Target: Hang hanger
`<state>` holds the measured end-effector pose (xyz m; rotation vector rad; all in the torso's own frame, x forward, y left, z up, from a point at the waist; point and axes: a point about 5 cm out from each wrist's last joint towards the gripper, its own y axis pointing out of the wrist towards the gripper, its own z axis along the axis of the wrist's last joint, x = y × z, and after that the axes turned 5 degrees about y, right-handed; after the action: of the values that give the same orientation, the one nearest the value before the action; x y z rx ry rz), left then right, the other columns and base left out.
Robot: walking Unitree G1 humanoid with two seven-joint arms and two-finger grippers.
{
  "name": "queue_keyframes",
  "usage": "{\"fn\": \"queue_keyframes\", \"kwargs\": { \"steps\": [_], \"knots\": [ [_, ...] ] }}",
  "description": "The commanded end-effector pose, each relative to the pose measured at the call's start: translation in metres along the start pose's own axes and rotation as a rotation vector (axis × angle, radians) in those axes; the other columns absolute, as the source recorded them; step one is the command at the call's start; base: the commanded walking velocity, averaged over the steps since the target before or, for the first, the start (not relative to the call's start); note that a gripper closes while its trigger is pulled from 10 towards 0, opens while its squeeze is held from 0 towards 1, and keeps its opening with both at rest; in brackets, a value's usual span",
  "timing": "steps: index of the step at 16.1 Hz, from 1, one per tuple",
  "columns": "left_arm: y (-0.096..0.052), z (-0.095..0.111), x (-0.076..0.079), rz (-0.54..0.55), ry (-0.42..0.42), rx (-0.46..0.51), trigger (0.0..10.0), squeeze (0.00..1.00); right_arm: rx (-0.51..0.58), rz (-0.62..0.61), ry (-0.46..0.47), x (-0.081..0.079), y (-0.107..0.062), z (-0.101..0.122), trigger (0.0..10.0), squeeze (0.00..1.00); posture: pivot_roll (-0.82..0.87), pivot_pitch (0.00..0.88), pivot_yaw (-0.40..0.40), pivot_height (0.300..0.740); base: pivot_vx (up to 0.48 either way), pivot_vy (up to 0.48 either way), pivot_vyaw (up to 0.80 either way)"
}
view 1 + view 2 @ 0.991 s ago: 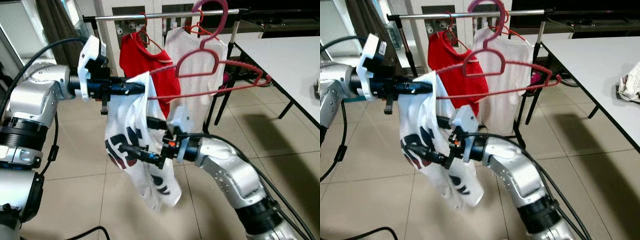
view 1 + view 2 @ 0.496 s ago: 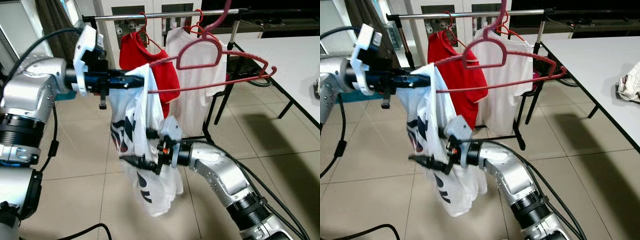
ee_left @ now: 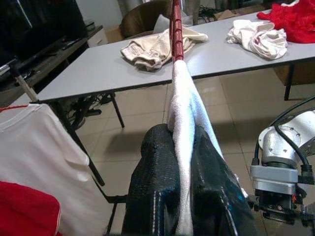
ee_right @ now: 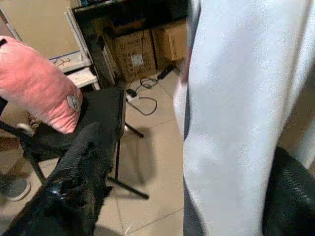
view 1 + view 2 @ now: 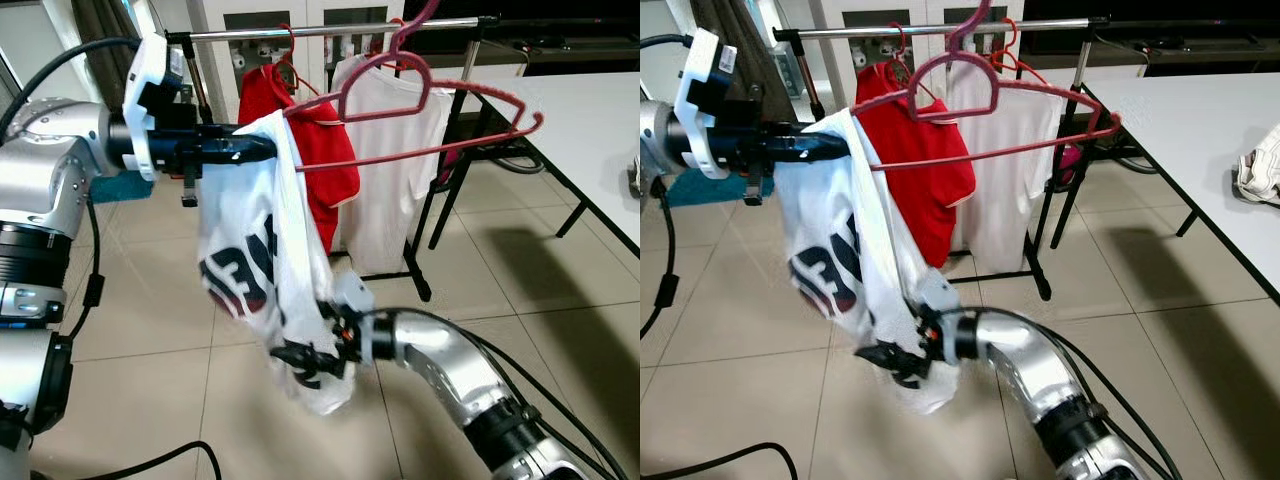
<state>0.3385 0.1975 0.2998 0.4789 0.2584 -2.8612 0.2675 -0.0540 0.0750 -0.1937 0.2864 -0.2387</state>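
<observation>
Your left gripper (image 5: 262, 148) pinches the white shirt (image 5: 262, 262) and pink hanger (image 5: 420, 100); below it, your right gripper (image 5: 300, 358), fingers spread, straddles the hem.

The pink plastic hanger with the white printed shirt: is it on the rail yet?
Not yet. The pink plastic hanger is tilted in the left gripper, and its hook looks clear of the metal rail.

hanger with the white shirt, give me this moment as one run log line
left gripper: shut on white printed shirt and pink plastic hanger | right gripper: open around shirt hem | hanger hook clear of metal rail, not yet hung
</observation>
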Motion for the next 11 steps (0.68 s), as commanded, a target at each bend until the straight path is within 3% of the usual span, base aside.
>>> {"fn": "queue_keyframes", "kwargs": {
  "steps": [1, 6, 11],
  "knots": [
    [-0.008, 0.019, -0.006, 0.027, 0.065, 0.021, 0.0, 0.0, -0.023, 0.002, 0.008, 0.002, -0.004, -0.006, 0.0, 0.0, -0.13, 0.0, 0.068, 0.74, 0.0, 0.0, 0.0],
    [-0.013, 0.017, -0.007, 0.035, 0.063, 0.007, 0.0, 0.0, -0.059, -0.031, 0.031, 0.009, -0.019, -0.021, 0.0, 0.0, -0.13, 0.0, 0.071, 0.74, 0.0, 0.0, 0.0],
    [-0.019, 0.004, -0.002, 0.025, 0.063, -0.075, 0.0, 0.0, -0.095, -0.121, 0.035, 0.021, -0.05, -0.034, 0.0, 0.0, -0.14, 0.0, 0.075, 0.74, 0.0, 0.0, 0.0]
  ]
}}
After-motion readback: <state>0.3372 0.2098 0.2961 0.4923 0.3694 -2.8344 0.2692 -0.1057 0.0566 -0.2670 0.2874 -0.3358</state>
